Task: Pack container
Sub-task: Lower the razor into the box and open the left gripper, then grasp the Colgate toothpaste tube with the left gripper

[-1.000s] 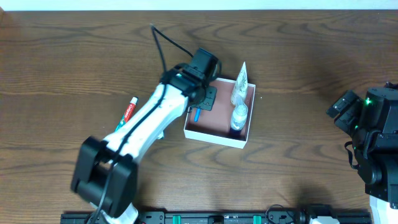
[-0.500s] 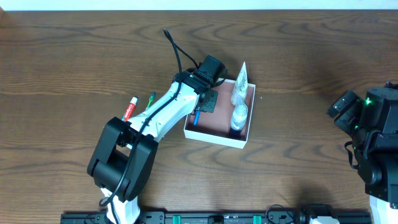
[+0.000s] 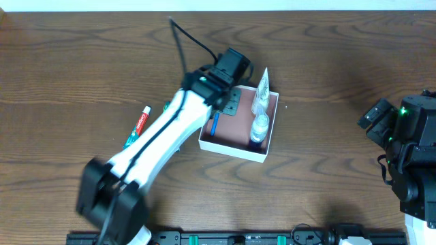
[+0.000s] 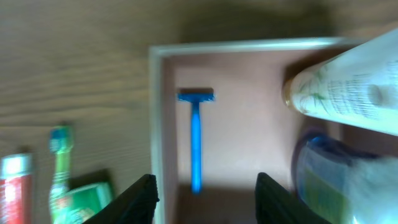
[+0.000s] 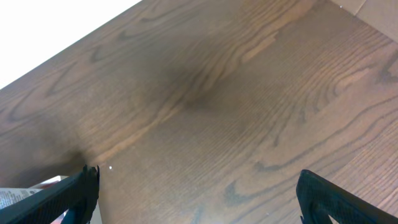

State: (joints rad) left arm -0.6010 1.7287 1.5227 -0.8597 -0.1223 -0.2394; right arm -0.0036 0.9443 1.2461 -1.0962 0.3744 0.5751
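Observation:
The container (image 3: 232, 151), a shallow white-walled box with a reddish-brown floor, sits mid-table. A blue razor (image 3: 214, 124) lies flat inside it along the left wall. My left gripper (image 3: 231, 103) hovers over the box's back left part. In the left wrist view the left gripper (image 4: 205, 188) is open and holds nothing, with the razor (image 4: 196, 137) on the floor beyond the fingertips (image 4: 145, 190) and the box wall (image 4: 155, 118) under the left finger. My right gripper (image 5: 196, 193) stands wide open over bare wood at the far right.
A pale tube (image 3: 262, 87) and a clear blue-capped bottle (image 3: 259, 128) lie along the box's right side. Left of the box lie a red toothpaste tube (image 3: 141, 120), a green toothbrush (image 4: 59, 158) and a green packet (image 4: 87, 202). The right arm (image 3: 409, 143) fills the table's right edge.
The left jaws have opened and let go of the blue razor, which now lies in the box. The left arm has swung a little. The right arm has not moved.

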